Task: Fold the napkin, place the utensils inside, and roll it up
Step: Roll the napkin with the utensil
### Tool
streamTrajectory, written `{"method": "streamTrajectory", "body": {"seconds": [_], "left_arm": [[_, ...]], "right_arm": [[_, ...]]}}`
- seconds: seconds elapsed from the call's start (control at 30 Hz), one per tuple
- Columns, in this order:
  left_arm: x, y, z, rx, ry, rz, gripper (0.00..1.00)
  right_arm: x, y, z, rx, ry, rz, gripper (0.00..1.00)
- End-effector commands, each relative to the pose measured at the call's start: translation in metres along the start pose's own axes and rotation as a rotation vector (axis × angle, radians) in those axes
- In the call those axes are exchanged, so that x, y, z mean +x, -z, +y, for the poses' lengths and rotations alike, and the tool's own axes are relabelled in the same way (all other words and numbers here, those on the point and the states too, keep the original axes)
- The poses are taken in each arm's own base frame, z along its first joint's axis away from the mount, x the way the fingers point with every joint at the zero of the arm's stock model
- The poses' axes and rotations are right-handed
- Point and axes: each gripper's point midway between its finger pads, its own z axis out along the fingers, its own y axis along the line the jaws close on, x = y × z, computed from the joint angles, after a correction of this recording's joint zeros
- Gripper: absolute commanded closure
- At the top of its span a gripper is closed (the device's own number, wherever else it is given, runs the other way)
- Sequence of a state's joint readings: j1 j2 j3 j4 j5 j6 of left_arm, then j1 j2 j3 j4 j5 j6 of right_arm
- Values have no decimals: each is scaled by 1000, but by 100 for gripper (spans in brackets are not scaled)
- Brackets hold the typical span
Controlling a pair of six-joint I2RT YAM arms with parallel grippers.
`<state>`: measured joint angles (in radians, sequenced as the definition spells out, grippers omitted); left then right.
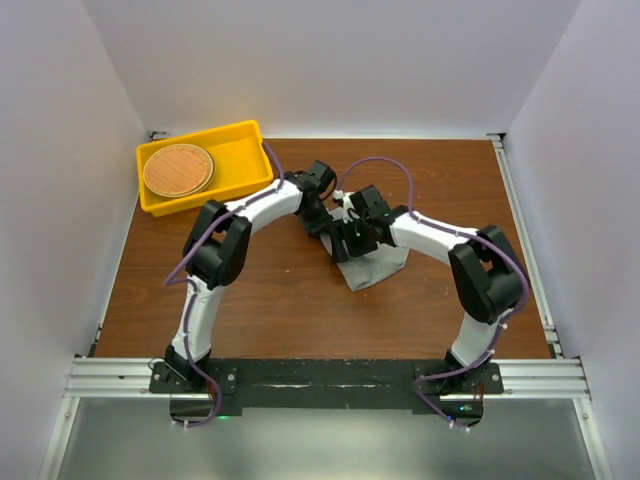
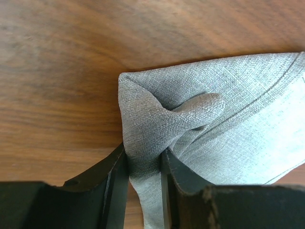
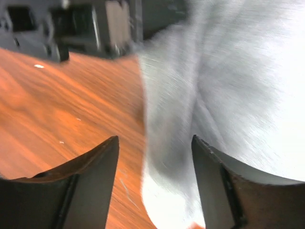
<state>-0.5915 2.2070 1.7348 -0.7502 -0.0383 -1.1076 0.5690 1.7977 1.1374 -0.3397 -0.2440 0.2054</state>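
The grey napkin [image 1: 376,268] lies crumpled on the wooden table just right of centre, with both arms meeting over its far-left end. My left gripper [image 1: 322,222] is shut on a bunched fold at the napkin's corner [image 2: 157,114]; the cloth is pinched between the fingers [image 2: 144,155]. My right gripper [image 1: 352,240] hovers close beside it. In the blurred right wrist view its jaws [image 3: 155,140] stand apart, with the napkin's edge [image 3: 224,76] below and nothing clamped. The utensils are out of view.
A yellow tray [image 1: 248,150] holding a round brown woven disc [image 1: 177,170] sits at the back left. Bare wooden table [image 1: 260,300] stretches in front of the napkin. White walls enclose three sides. The left arm's dark body [image 3: 95,24] is close ahead of the right wrist.
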Motion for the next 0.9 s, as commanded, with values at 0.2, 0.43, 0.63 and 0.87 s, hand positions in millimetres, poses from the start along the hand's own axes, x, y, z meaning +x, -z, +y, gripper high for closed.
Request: {"method": "streamTrajectory", "body": {"seconds": [0.2,0.43,0.63,0.87], "left_arm": [[3,7,10,-89,-4,9,100],[9,7,10,-85,5,35,100],[12,8,14,-91,5,47,100],[14,8,14,-90,11,65,100]], "right_arm": [[-29,36,17,199,259,-267,28],[-25,10,25,293,317,-277,30],[-27,-4,20,358,321,-279,34],[-9,-25,7,401,304,-221,42]]}}
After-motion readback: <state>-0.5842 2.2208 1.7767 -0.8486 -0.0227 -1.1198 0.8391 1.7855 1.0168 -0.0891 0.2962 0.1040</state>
